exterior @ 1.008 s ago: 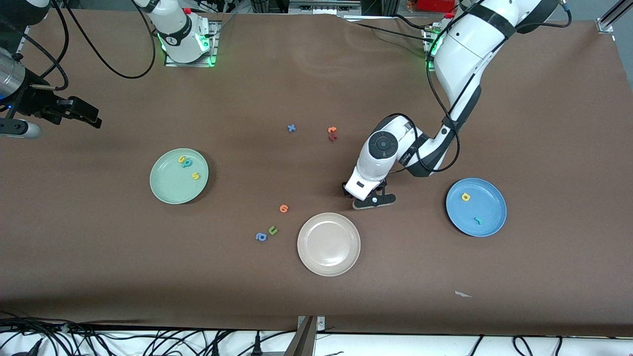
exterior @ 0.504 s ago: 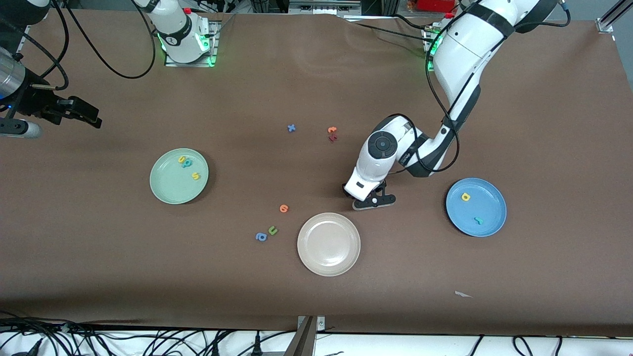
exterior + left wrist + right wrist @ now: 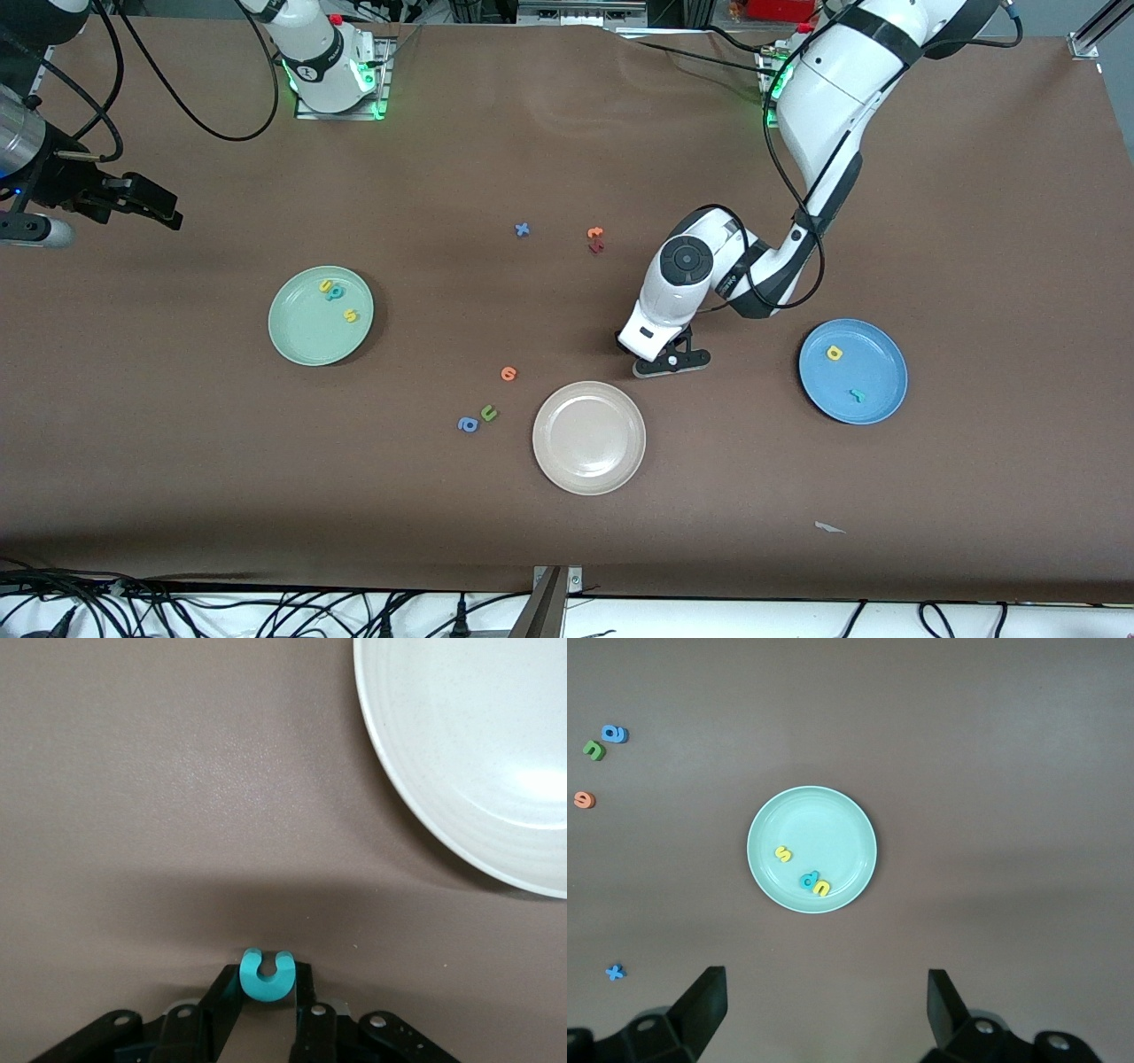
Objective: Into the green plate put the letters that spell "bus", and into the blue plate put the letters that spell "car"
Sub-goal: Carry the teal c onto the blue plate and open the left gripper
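The teal c lies on the brown table close to the beige-white plate, and my left gripper is shut on it at table level. In the front view the left gripper hides the c. The blue plate holds a yellow a and a teal r. The green plate holds a yellow u, a teal p and a yellow s. My right gripper waits open and empty, high over the right arm's end of the table.
The beige-white plate sits empty, nearer to the front camera than the left gripper. Loose letters lie around: a blue x, an orange one over a dark red one, another orange one, a green u, a blue a.
The left gripper's fingers have drawn together onto the teal c. Neither arm has otherwise moved, and the plates and letters lie as before.
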